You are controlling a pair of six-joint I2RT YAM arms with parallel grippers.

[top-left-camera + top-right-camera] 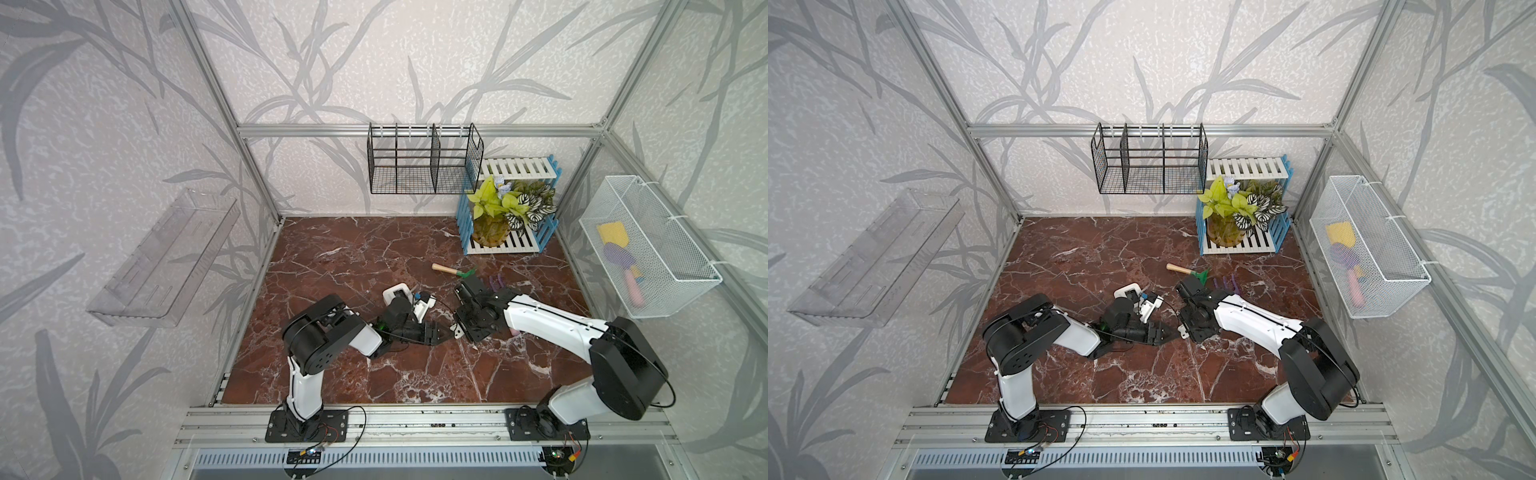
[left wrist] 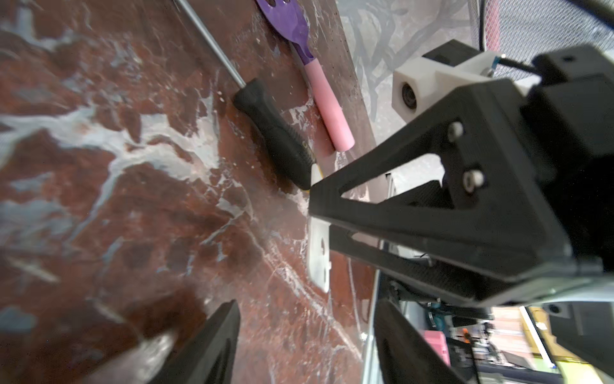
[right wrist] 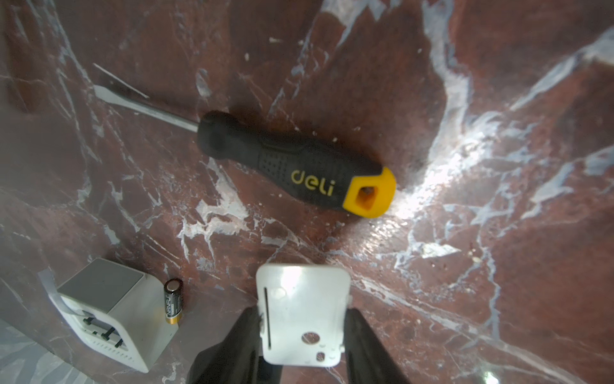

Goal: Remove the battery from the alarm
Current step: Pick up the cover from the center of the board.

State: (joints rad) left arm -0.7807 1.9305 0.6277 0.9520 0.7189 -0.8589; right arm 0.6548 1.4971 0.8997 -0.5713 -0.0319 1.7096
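Battery: the battery (image 3: 174,304), a dark cylinder with a gold band at 1 end, is out of the alarm. It sits on the bench (image 1: 353,257) just beside the alarm's side wall and seems to stand on end. I cannot tell whether the 2 touch. In both top views the left arm hides it.
Alarm: the white alarm (image 3: 109,316) stands about mid-bench. Its back recess is uncovered and shows contacts but no cell.
Right tool: the right tool (image 3: 300,316) is narrowed onto the white cover plate (image 3: 304,299), pinching its 2 long edges.
Left tool: the left tool (image 2: 307,304) has its jaws apart with nothing between them. It is low over the bench, pointing toward the right tool and the plate.
Screwdriver: the black-and-yellow screwdriver (image 3: 292,166) lies flat on the bench, apart from the battery.
Progress: the removal itself looks done. At most, the cell is left to carry clear.
Handling: probably light, stiff and smooth. Being round, it would roll if tipped and could squirt out of a loose pinch. It is not fragile.
Where to hold: across the middle of the barrel, from above, with pads on opposite sides.
Caution: the alarm's wall leaves little room on that side, so the 2 fingers are better set along the wall than across it. A nudge could topple the cell or shift the alarm.
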